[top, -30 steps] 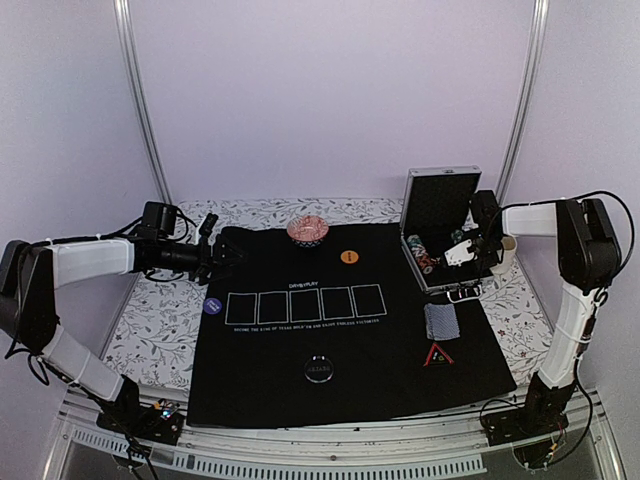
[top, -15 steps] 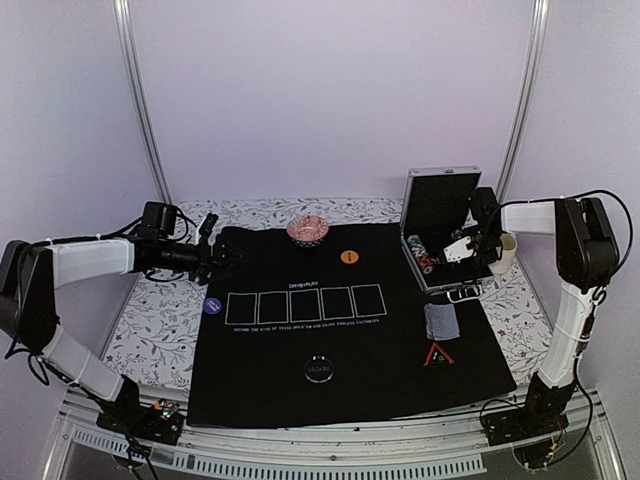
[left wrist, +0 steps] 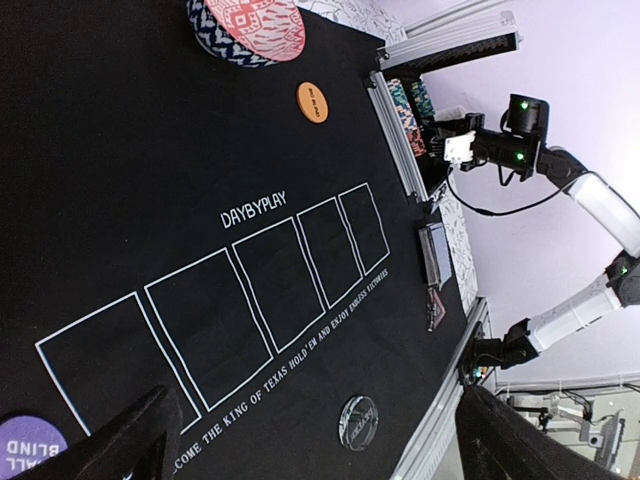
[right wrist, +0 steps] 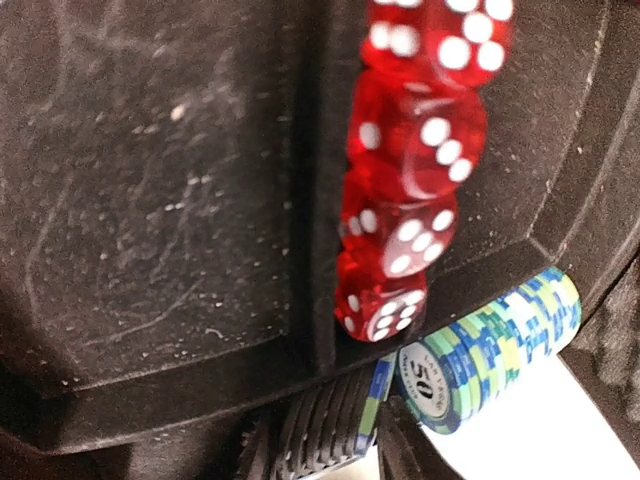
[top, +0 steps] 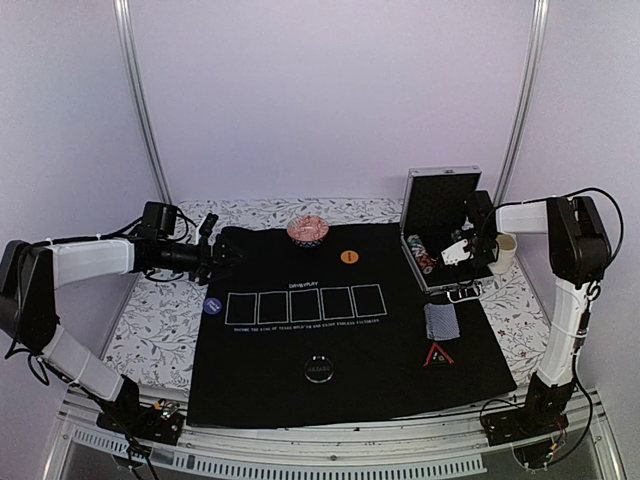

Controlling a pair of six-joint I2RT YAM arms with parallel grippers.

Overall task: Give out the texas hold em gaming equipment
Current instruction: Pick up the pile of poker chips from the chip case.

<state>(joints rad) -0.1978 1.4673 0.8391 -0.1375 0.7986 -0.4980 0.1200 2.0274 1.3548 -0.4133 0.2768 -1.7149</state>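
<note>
Inside the silver case [top: 445, 225], my right gripper [right wrist: 330, 440] is shut on a short stack of poker chips [right wrist: 335, 420], black ones with one teal-striped chip at the end. A row of teal chips [right wrist: 495, 335] and red dice [right wrist: 400, 180] lie just beyond. On the black mat [top: 300, 385] sit the orange button [top: 348, 257], blue button [top: 211, 306], black button [top: 319, 368], card deck [top: 441, 321] and red-edged triangle [top: 437, 355]. My left gripper [left wrist: 312, 400] hangs open over the mat's left edge, holding nothing.
A red patterned bowl [top: 308, 230] stands at the mat's far edge. A white cup [top: 506, 250] stands right of the case, whose lid is upright. Floral cloth [top: 150, 320] borders the mat on both sides.
The right gripper's jaws have narrowed onto the chips in the case. The left arm has not moved.
</note>
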